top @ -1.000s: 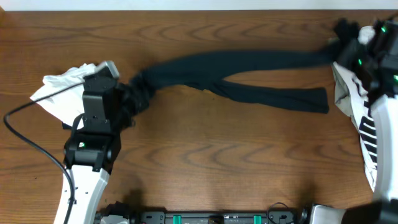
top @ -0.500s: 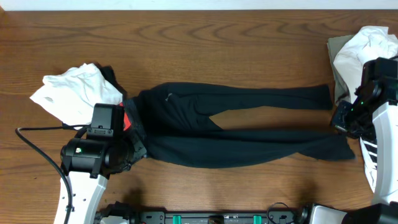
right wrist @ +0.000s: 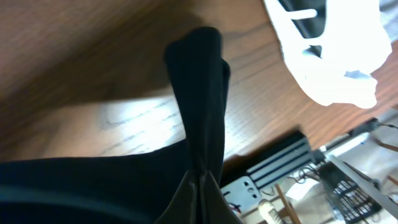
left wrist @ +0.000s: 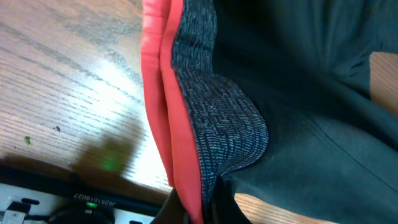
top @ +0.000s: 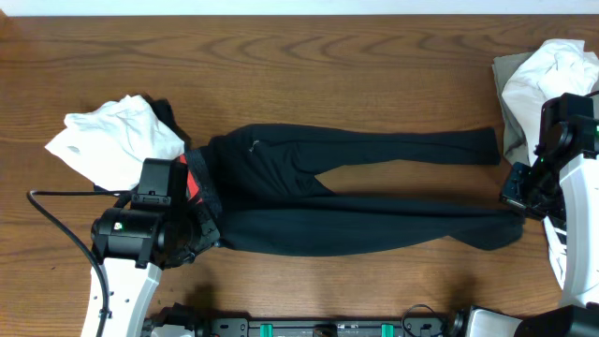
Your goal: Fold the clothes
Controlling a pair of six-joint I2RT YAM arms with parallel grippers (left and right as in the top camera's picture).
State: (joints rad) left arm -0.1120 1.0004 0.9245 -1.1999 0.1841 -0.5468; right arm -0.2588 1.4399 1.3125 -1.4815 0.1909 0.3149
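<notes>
Long black pants (top: pixel 356 225) stretch across the table, with the red-and-grey waistband (top: pixel 195 183) at the left and both legs running right. My left gripper (top: pixel 202 230) is shut on the near corner of the waistband. In the left wrist view the waistband (left wrist: pixel 186 124) is pinched in the left gripper (left wrist: pixel 200 211). My right gripper (top: pixel 516 202) is shut on the end of the near leg. The right wrist view shows that black leg end (right wrist: pixel 199 93) clamped in the right gripper (right wrist: pixel 202 199).
A crumpled white top (top: pixel 117 140) lies at the left, just behind the waistband. At the right edge another white top (top: pixel 552 70) rests on a beige piece (top: pixel 505 89). A white garment with black print (top: pixel 558 239) lies under the right arm.
Both grippers have swung the pants from a stretched line at the far side down toward the near edge and still hold their near side above the table. In the last half second the near leg hardly changed.
</notes>
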